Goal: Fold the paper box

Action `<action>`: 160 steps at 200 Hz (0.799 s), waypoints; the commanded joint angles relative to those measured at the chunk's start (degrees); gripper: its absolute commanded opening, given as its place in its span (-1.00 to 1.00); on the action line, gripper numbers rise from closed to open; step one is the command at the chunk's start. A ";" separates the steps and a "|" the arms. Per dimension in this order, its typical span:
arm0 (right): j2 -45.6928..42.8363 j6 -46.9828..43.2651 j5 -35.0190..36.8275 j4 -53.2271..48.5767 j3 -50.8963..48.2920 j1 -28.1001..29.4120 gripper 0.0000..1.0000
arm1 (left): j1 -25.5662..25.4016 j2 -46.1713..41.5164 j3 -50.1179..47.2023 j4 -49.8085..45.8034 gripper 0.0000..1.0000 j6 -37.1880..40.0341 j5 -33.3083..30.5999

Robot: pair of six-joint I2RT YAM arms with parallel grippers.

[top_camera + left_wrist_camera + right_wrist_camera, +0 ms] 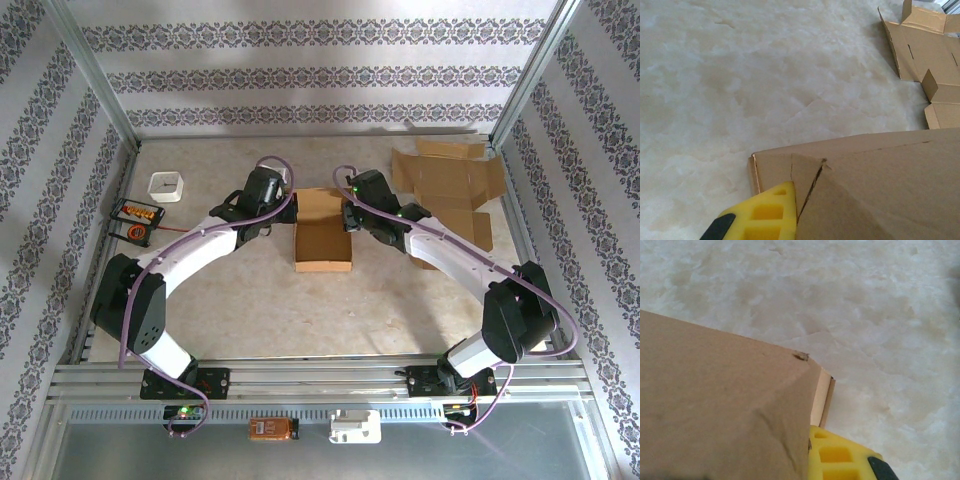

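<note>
The half-formed brown cardboard box (323,245) is set mid-desk (300,320), its long axis pointed away from the arm bases. Its left wall is pinched by the left gripper (290,205) and its right wall by the right gripper (346,214), equally near.

Paper box (323,240): a brown cardboard carton, partly folded, is sitting open-side up at the centre of the table (300,310); the side walls are standing upright, and one corner seam is gaping slightly, showing the layered edge.
</note>
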 commanded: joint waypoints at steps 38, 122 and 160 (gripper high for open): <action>-1.77 -0.08 -2.62 1.12 -5.23 1.13 -0.85 | -3.16 -0.82 -5.21 1.43 -0.97 -2.01 2.78; -4.98 1.60 -1.68 1.63 -10.33 3.79 -0.45 | -5.41 -4.50 -10.97 3.09 -0.37 -4.37 2.32; -7.71 2.71 -1.88 1.04 -10.69 4.13 -0.25 | -5.72 -7.57 -11.37 2.34 -0.13 -4.15 1.70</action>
